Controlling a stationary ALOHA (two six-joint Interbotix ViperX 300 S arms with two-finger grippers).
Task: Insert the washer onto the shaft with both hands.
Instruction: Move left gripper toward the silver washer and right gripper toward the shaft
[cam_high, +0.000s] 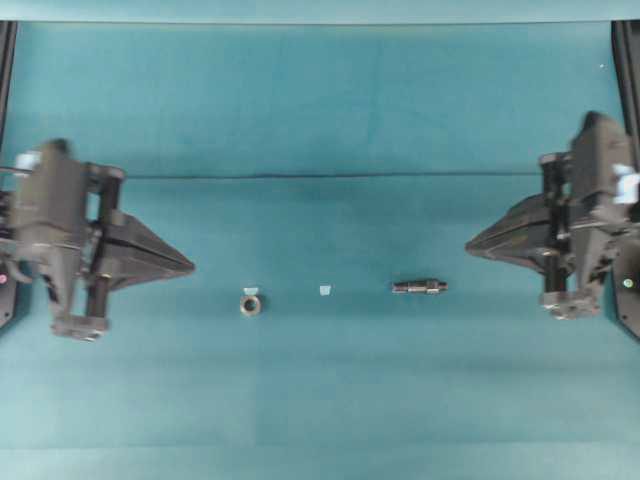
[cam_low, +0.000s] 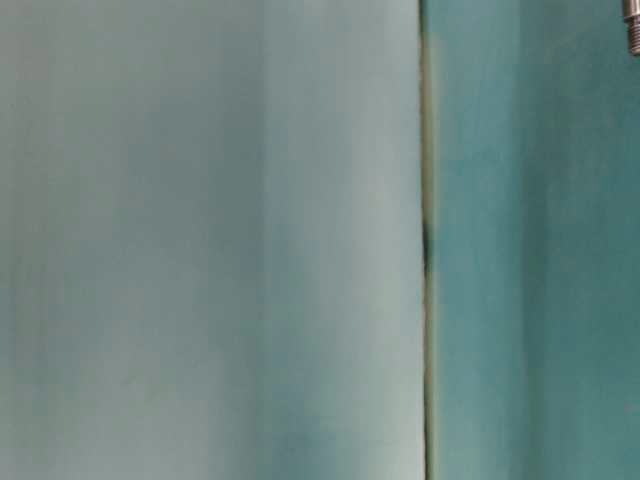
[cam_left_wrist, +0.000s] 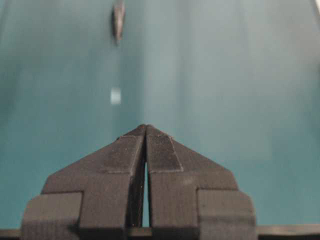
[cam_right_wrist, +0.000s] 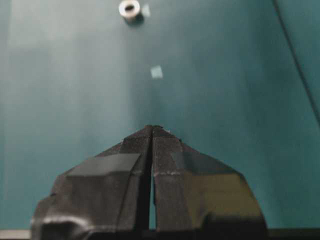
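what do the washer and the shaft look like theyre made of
The washer looks like bare metal: grey with a pale, slightly shiny rim around its dark hole, clearest in the right wrist view. The shaft seems to be darker grey metal, duller, with stepped, machined-looking sections; the pictures are too small to show more.

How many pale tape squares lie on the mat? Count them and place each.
2. One tape square touches the washer; the other square lies between washer and shaft. None seem hidden.
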